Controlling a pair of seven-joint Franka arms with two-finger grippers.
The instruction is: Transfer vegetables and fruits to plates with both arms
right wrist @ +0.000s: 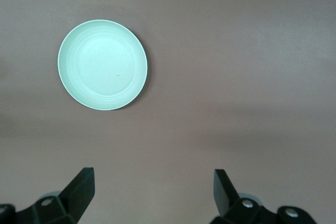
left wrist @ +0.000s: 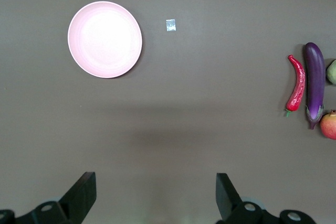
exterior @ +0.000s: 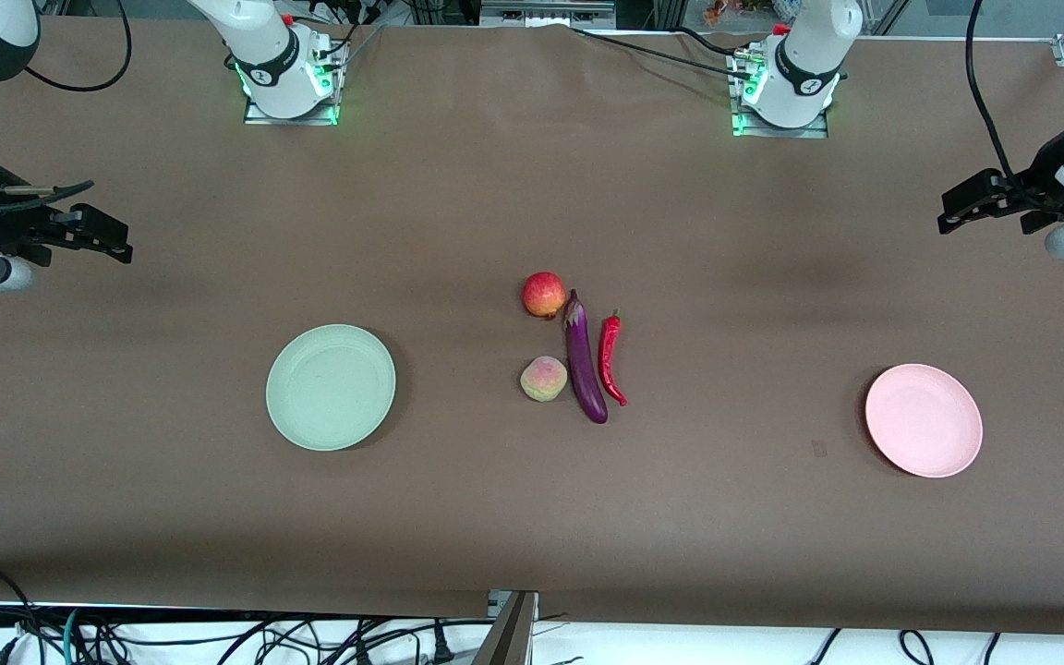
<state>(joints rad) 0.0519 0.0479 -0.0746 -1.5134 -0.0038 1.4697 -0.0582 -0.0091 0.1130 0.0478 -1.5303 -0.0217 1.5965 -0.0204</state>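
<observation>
Currently both arms are waiting: left pincer and right pincer hanging spread over bare brown worktop, round pink plate and mint plate sitting unloaded.

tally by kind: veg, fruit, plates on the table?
Vegetables: 2, long glossy purple eggplant, thin curved red chili pepper
Fruits: 2, round red pomegranate, pale yellow-green peach
Plates: 2, round mint green plate, round light pink plate
Total: 6

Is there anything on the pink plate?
No, the pink plate has nothing on it; its whole top shows bare in the front and left wrist views. What lies under it is covered by the plate itself.
</observation>
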